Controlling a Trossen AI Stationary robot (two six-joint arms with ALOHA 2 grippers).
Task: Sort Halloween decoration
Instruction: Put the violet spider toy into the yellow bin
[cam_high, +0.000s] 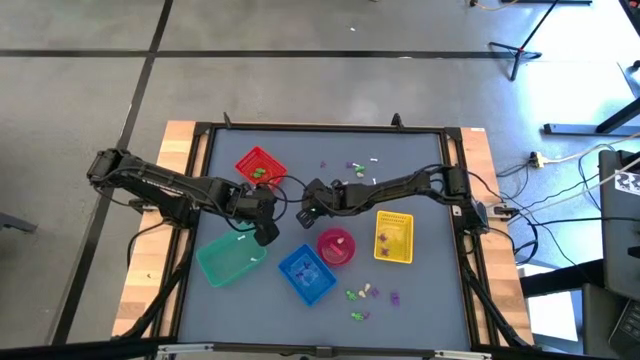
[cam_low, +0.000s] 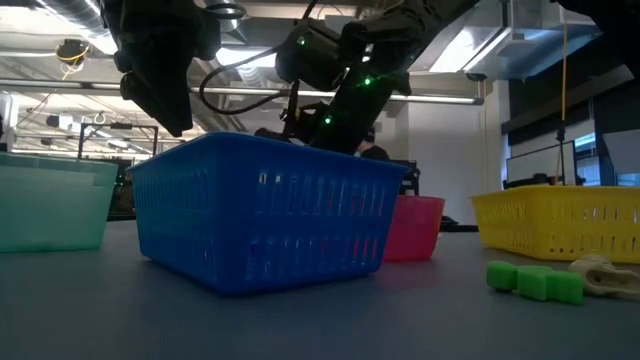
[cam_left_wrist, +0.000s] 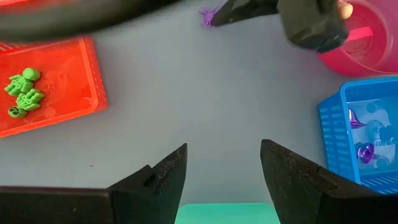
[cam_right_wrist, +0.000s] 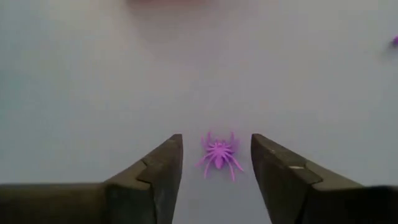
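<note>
Left of the blue basket (cam_high: 306, 274) holding purple trinkets (cam_left_wrist: 364, 151), the red basket (cam_high: 260, 166) is holding green skulls (cam_left_wrist: 22, 93), while the right gripper (cam_right_wrist: 214, 168) alone is showing its spread jaws straddling a purple spider (cam_right_wrist: 218, 152), and the left gripper (cam_left_wrist: 222, 177) is gaping empty.

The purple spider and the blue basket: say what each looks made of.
Purple spider: likely molded plastic or soft rubber, matte, one even colour, thin legs lying flat on the table between the open right gripper fingers.
Blue basket: rigid plastic, slightly glossy, with slotted, light-passing walls.
</note>
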